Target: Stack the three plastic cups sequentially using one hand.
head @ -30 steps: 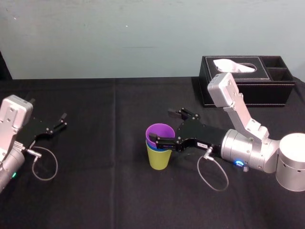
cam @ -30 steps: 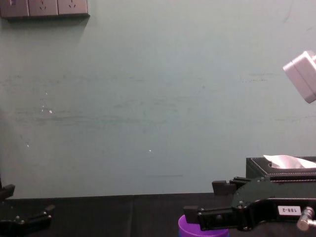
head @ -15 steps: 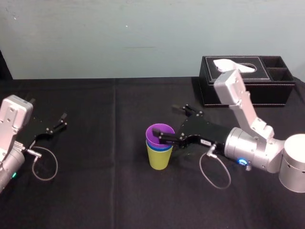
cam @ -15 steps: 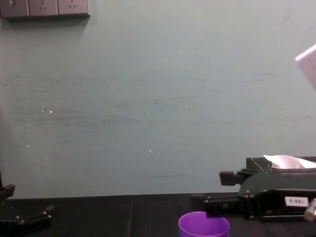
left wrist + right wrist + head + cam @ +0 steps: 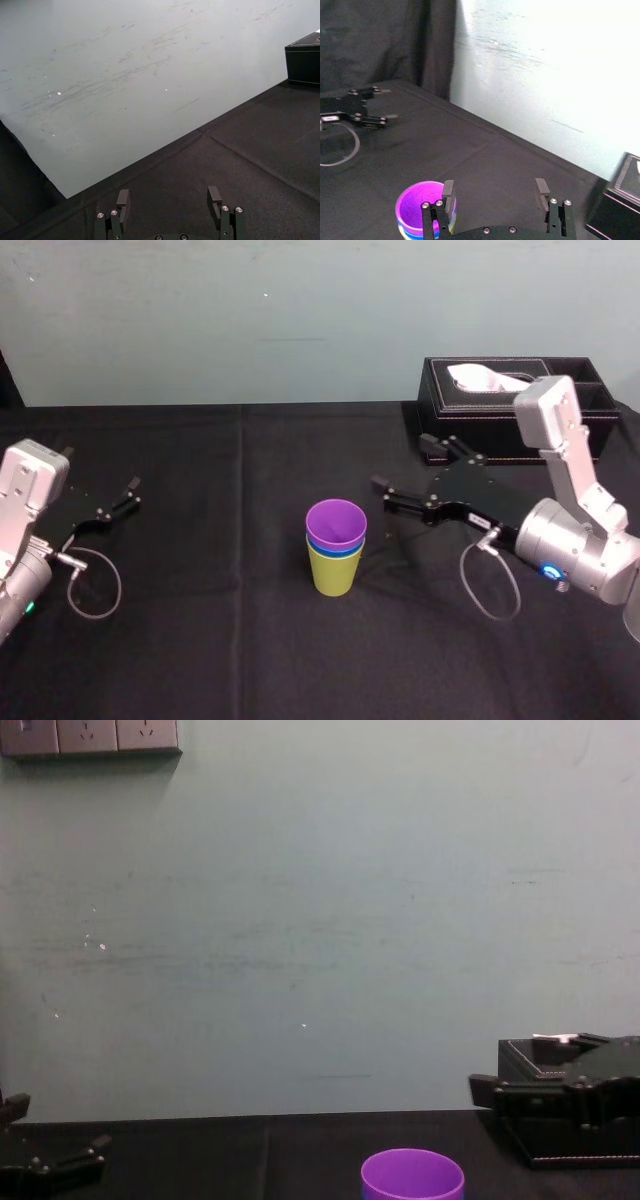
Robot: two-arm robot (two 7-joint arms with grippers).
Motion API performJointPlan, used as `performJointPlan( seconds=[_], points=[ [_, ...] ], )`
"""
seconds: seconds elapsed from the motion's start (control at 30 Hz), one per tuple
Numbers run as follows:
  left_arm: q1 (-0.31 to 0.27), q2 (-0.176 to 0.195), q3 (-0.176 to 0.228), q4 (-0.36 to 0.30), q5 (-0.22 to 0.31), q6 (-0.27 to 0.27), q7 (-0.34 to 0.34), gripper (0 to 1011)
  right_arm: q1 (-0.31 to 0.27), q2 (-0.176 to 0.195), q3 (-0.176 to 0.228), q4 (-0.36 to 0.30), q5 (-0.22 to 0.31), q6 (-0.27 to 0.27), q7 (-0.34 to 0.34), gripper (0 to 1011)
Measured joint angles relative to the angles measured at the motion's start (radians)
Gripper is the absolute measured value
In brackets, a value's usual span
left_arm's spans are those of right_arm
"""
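**A:** Where's the stack relative to the right gripper [image 5: 400, 462]?

**B:** Just beyond its wide-open, empty jaws, toward one finger's side and touching neither. It's purple cup [image 5: 336, 523] inside blue cup [image 5: 335, 551] inside yellow-green cup [image 5: 335, 575]. Probably light, slick and squashy, so I'd pinch the bottom cup's wall gently. Left gripper [image 5: 100, 472] is parked, jaws apart.

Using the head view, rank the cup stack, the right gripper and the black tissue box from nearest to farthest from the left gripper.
1. Cup stack: mid-table, closest to the left gripper parked at the left.
2. Right gripper: open, just right of the stack.
3. Black tissue box: back right corner, farthest.
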Motion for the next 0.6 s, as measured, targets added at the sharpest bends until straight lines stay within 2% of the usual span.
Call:
performJointPlan(
  seconds=[0.33,0.6],
  points=[
    [0.000,0.000,0.000,0.000,0.000,0.000,0.000,1010,-0.026,-0.008,0.050,0.056,-0.042,-0.036,-0.026,1000],
    [0.000,0.000,0.000,0.000,0.000,0.000,0.000,1010,-0.032,-0.023,0.060,0.095,-0.089,-0.056,-0.043,1000]
  ],
)
